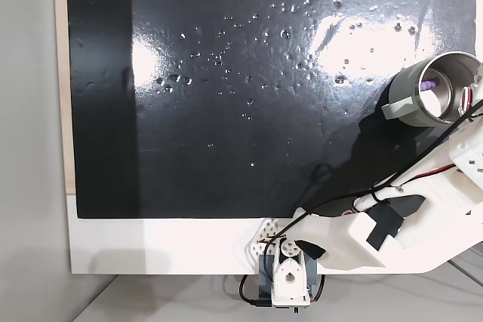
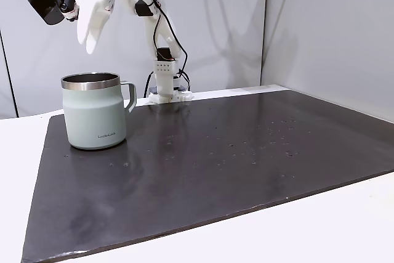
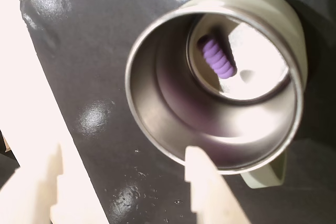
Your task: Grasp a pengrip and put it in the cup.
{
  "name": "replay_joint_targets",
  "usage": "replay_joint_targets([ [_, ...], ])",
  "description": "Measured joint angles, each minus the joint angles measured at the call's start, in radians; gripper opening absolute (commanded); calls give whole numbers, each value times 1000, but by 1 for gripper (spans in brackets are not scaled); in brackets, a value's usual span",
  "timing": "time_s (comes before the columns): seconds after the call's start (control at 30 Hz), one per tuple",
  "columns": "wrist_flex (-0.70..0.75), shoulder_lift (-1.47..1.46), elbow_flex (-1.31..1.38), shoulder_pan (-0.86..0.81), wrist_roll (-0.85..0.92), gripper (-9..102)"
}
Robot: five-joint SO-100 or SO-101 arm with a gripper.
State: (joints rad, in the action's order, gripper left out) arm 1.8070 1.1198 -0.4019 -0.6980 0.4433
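The pale grey-green metal cup (image 2: 95, 115) stands upright on the black mat, handle to the right in that fixed view. The light-purple ribbed pengrip (image 3: 219, 59) lies on the cup's shiny steel bottom; in a fixed view from above, the pengrip (image 1: 429, 83) shows inside the cup (image 1: 411, 88). My gripper (image 2: 95, 41) hangs well above the cup's mouth, fingers pointing down. In the wrist view the gripper (image 3: 125, 153) is open: its white fingers (image 3: 205, 187) stand wide apart with nothing between them, above the cup (image 3: 157, 103).
The black mat (image 1: 249, 111) covers most of the white table and is speckled with small shiny droplets. The white arm (image 1: 392, 231) with cables reaches from its base (image 1: 287, 277) at the table's edge. Grey walls stand behind the table.
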Motion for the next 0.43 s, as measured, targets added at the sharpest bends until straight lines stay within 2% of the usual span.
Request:
replay_joint_targets([
  [0.43,2,5,-44,2,0,31],
])
